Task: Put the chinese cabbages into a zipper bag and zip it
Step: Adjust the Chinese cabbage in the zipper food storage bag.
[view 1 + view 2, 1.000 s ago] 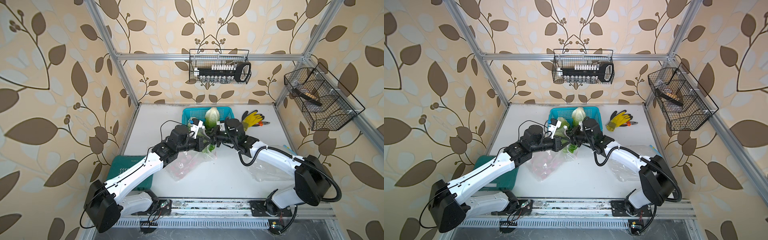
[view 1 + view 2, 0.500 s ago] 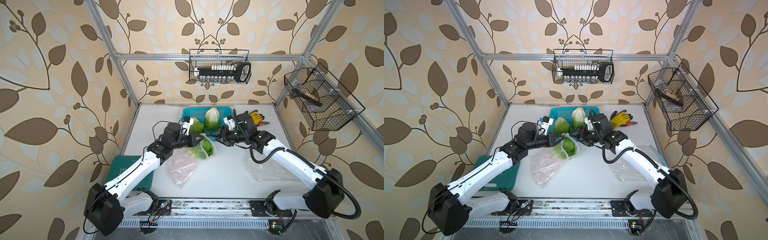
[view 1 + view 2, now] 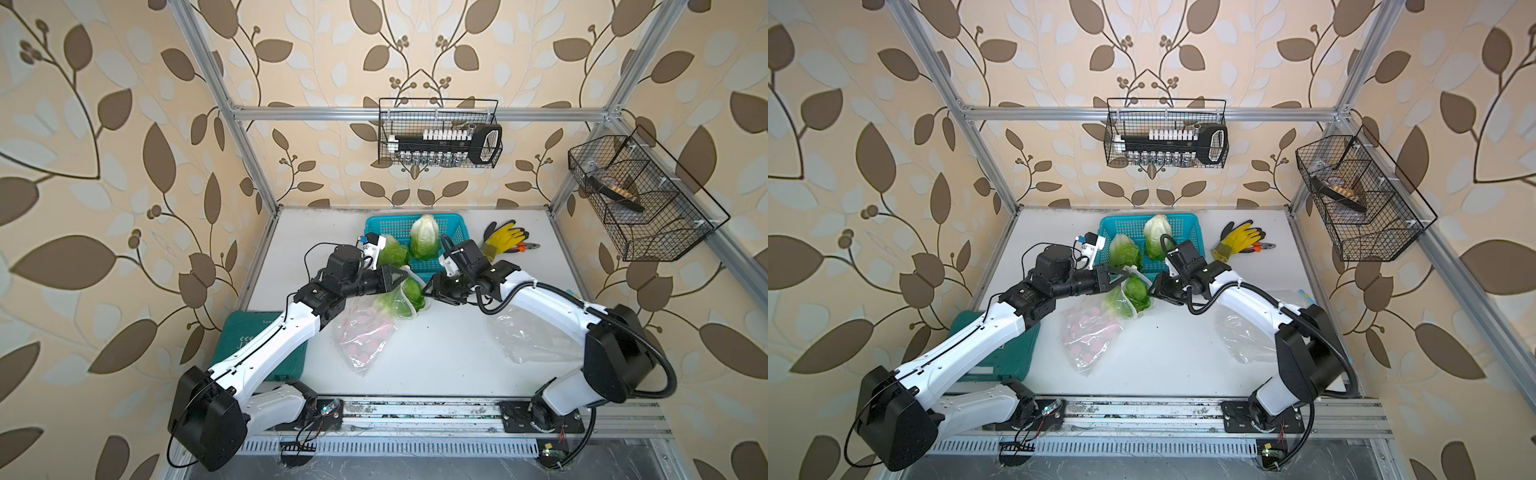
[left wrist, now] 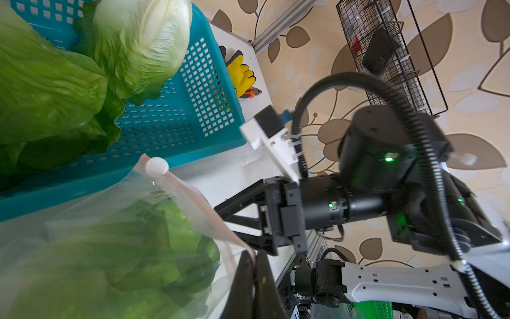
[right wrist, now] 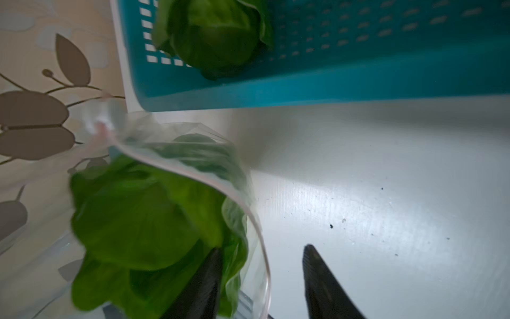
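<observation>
A clear zipper bag (image 3: 398,306) lies in front of the teal basket (image 3: 453,226), with one green chinese cabbage (image 3: 411,291) inside it. Two more chinese cabbages rest in the basket, a pale one (image 3: 424,237) and a green one (image 3: 390,254). My left gripper (image 3: 405,276) is shut on the bag's rim (image 4: 242,245), near its white slider (image 4: 156,167). My right gripper (image 3: 426,291) is open at the bag's mouth. In the right wrist view its jaws (image 5: 262,248) straddle the rim (image 5: 259,226): one finger is inside against the cabbage (image 5: 138,221), the other outside.
The lower end of the zipper bag has a pink pattern. A green case (image 3: 249,340) sits at the left, crumpled clear plastic (image 3: 528,336) under the right arm, yellow gloves (image 3: 503,239) behind. Wire baskets (image 3: 438,139) (image 3: 640,199) hang on the walls.
Half a second ago the right gripper had drawn back toward the basket; it has now returned to the bag's mouth with narrower jaws. The left gripper keeps its hold on the rim.
</observation>
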`<state>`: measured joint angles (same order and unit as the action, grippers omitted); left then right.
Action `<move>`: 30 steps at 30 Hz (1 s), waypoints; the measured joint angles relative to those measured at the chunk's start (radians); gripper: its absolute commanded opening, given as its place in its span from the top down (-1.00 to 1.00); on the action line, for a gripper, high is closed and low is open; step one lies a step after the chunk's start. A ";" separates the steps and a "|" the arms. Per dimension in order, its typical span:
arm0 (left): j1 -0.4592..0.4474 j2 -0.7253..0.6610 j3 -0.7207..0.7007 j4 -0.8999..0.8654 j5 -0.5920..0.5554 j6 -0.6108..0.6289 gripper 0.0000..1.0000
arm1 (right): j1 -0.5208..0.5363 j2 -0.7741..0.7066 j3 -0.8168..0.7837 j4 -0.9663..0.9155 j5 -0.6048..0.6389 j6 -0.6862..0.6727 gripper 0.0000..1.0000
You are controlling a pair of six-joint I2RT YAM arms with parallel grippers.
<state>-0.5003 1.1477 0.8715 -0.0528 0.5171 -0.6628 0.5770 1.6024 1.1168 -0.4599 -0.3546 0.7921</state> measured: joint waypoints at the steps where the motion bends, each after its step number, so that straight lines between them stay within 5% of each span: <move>1: 0.000 0.000 0.000 -0.007 0.000 0.000 1.00 | 0.008 0.023 0.006 -0.001 0.000 -0.007 0.87; 8: 0.005 -0.051 0.147 -0.275 -0.045 0.045 1.00 | 0.128 -0.005 0.238 -0.124 0.066 -0.113 1.00; 16: 0.007 -0.164 0.322 -0.330 -0.059 0.062 1.00 | 0.201 -0.021 0.580 -0.271 0.059 -0.245 1.00; 30: 0.112 -0.152 0.244 -0.405 -0.103 0.095 1.00 | 0.175 0.092 0.729 -0.368 0.058 -0.301 1.00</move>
<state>-0.3885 0.9958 1.1152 -0.4580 0.4145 -0.5678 0.7521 1.6947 1.8454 -0.8276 -0.2970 0.4908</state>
